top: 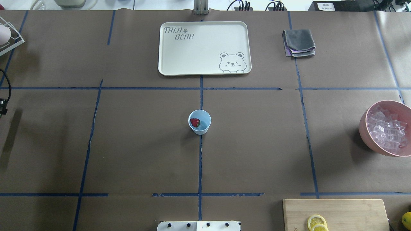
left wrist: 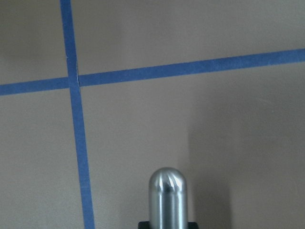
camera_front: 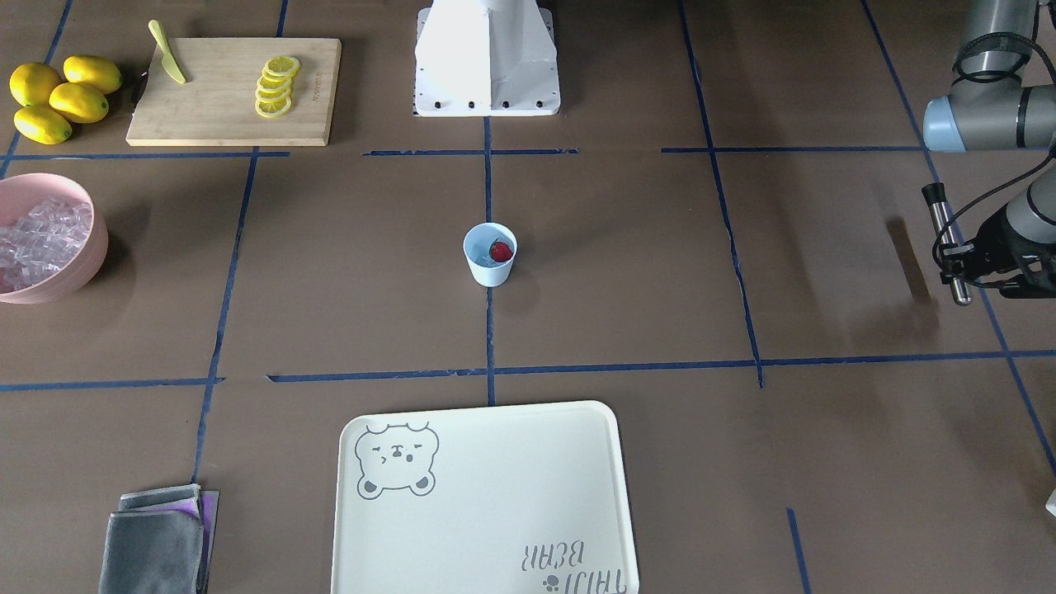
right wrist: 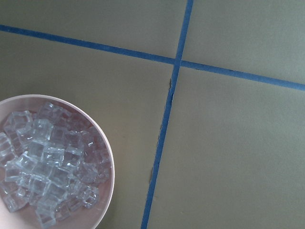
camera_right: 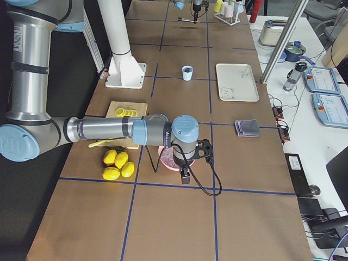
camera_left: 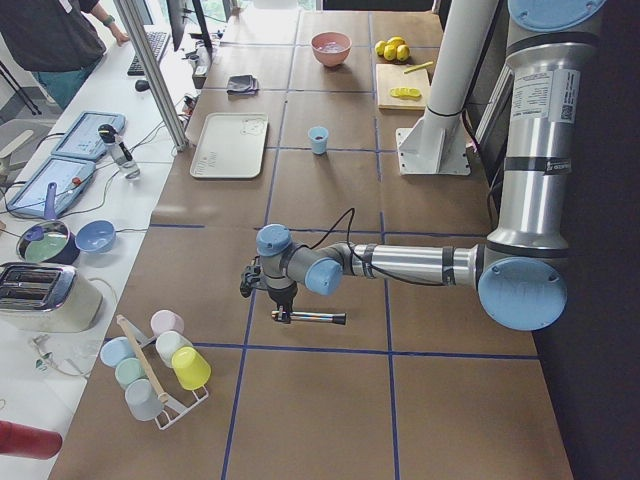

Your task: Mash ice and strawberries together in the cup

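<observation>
- Cup [camera_front: 490, 268] stands well clear of the left gripper [camera_front: 955, 262], out toward mid-table, with the strawberry [camera_front: 501, 251] inside; ice in there is hard to make out.
- Light, tippy plastic, I'd say: brace its wall low down. Berry soft, cubes hard and slick.
- Left gripper is clamped on a steel muddler [camera_front: 940, 221].
- Right gripper [camera_right: 185, 175] hangs by the pink bowl [camera_front: 87, 264]; its opening can't be told.

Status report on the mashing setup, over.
Left tool shut on metal rod, well off from cup. Right tool by pink bowl, state unclear. Strawberry in cup, unmashed. Nothing between rod and cup.
</observation>
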